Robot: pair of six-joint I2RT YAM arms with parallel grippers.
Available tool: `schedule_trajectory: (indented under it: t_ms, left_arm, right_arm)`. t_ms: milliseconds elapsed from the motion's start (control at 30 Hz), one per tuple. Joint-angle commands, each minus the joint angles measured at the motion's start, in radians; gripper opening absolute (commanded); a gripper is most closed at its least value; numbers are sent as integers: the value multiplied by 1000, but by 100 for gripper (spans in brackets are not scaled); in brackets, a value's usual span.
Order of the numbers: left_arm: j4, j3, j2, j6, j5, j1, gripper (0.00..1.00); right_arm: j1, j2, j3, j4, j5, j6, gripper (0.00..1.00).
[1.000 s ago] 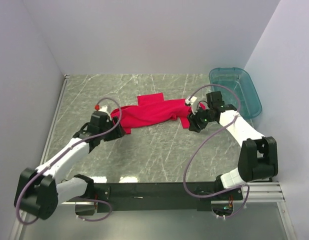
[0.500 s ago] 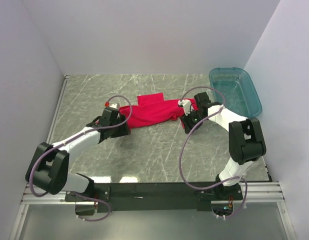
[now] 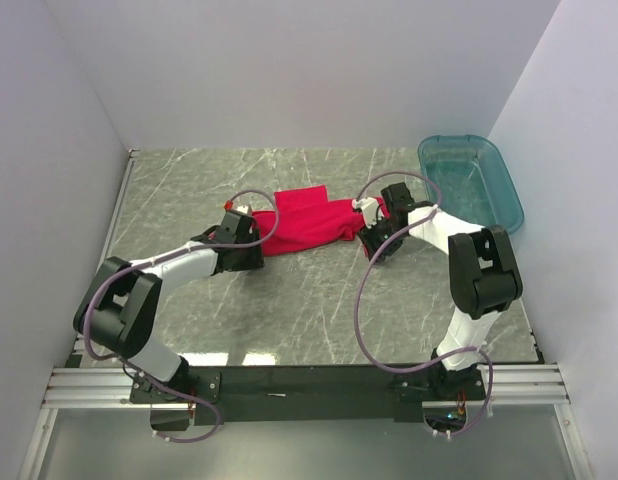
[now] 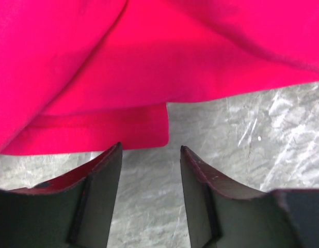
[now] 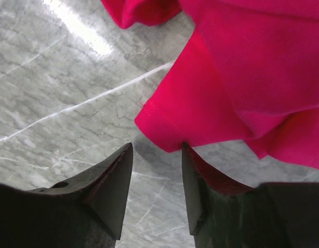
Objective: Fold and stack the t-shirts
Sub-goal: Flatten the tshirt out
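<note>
One bright red t-shirt (image 3: 307,222) lies crumpled and partly folded on the marble table, mid-back. My left gripper (image 3: 253,248) sits low at its left end. In the left wrist view the left gripper (image 4: 150,150) is open, with bare marble between its fingers and a folded red t-shirt corner (image 4: 144,135) just ahead of the tips. My right gripper (image 3: 373,240) is at the shirt's right end. In the right wrist view the right gripper (image 5: 157,147) is open, and a hemmed t-shirt edge (image 5: 170,124) hangs just above the tips, brushing the right finger.
A teal see-through tub (image 3: 472,180) stands at the back right, close behind the right arm. White walls close in the table on the left, back and right. Purple cables loop over both arms.
Both grippers have moved down and slightly inward along the shirt's ends. The shirt still spans about the same width. Both pairs of jaws have narrowed a little.
</note>
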Motion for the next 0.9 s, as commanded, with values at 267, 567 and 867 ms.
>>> schedule_trajectory:
  t_ms: [267,567,867]
  left_arm:
    - [-5,71,94,45,-93,-24,25]
    - [-67,74,-85,66,-145,-53,1]
    - [-195,149,-447,115,-219,-53,1]
  right_arm:
    - [7,27,68,-3,1,-1,18]
    - [-1,-120,67,-54,-12,-61,0]
    - [-24,-405,195,-152,-60,-78,0]
